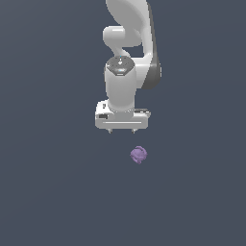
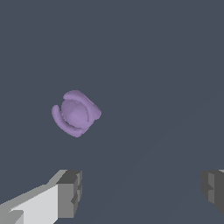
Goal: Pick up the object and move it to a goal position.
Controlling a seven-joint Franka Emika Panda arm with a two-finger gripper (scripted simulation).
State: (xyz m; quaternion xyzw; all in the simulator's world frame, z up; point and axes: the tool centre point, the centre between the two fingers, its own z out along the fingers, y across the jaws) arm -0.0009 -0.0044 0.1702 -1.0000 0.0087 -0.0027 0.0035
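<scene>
The object [image 1: 138, 154] is a small lumpy purple thing lying on the dark grey floor, a little toward the exterior view's right of the gripper and nearer the camera. It also shows in the wrist view [image 2: 75, 113], apart from the fingers. My white gripper [image 1: 122, 130] hangs from the arm, pointing down, above and behind the object. It is open and empty. In the wrist view the gripper [image 2: 142, 192] shows two grey fingertips [image 2: 70, 192] set wide apart, with nothing between them.
The white arm [image 1: 126, 57] rises behind the gripper. The dark grey floor [image 1: 48, 192] stretches flat in all directions. No goal marker shows.
</scene>
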